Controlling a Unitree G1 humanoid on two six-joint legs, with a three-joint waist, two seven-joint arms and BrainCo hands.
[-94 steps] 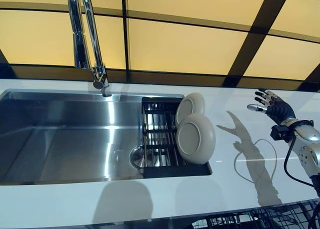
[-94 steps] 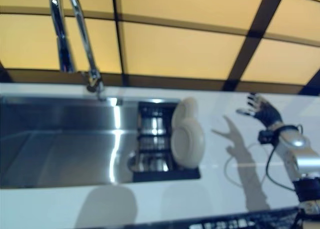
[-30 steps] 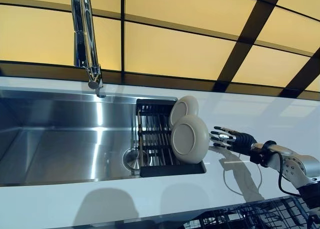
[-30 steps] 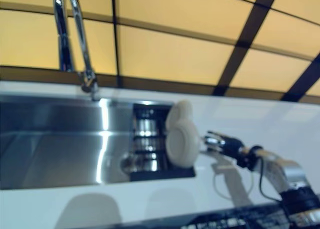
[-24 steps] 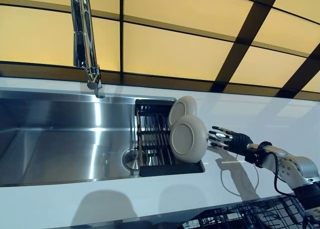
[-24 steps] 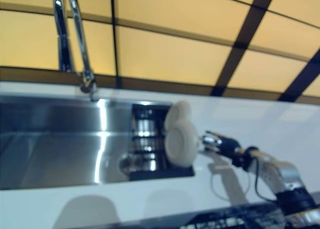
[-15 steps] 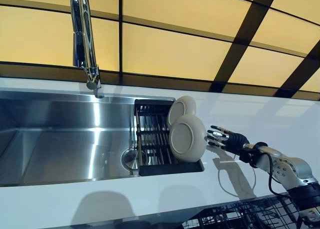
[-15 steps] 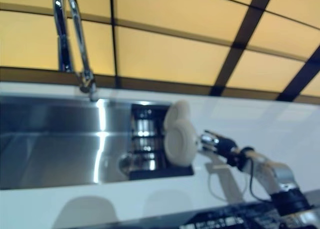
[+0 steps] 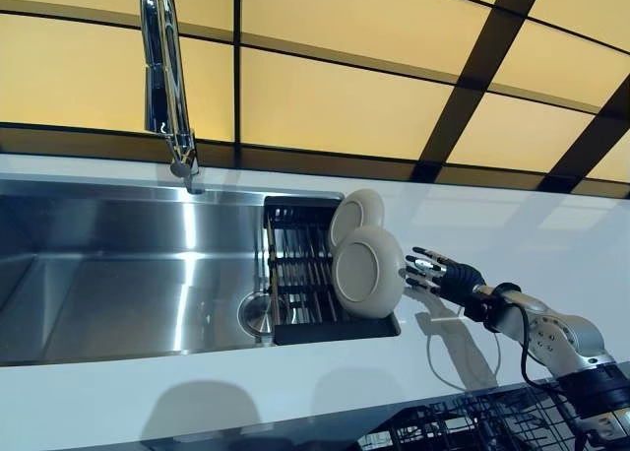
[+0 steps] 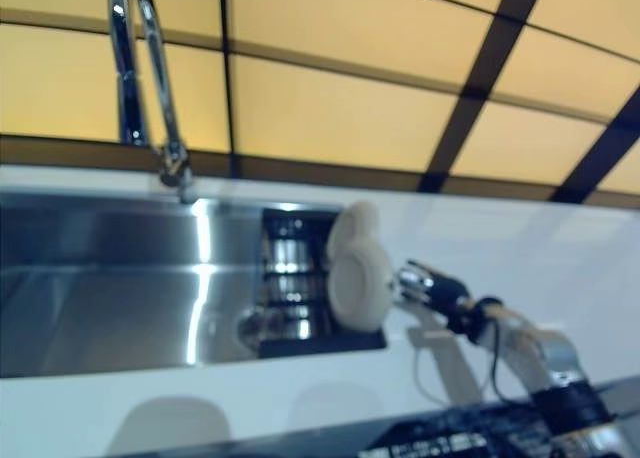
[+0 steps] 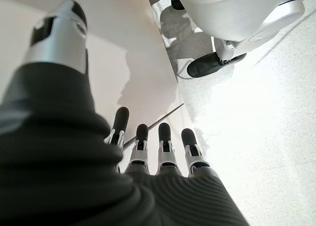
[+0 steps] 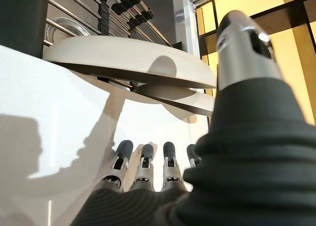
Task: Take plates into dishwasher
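Rear plate (image 9: 357, 213) half hidden behind front plate (image 9: 368, 272).

Paired head views down over sink (image 9: 118, 274) and plates (image 9: 366, 270); wrist views close along fingers (image 12: 143, 164).

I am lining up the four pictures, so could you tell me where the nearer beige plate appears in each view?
Left eye view: nearer beige plate standing in the black rack, centre.
Right eye view: centre, by the right hand.
Left wrist view: not in it.
Right wrist view: the broad rim above the fingers.
Shared landmark: the black rack.
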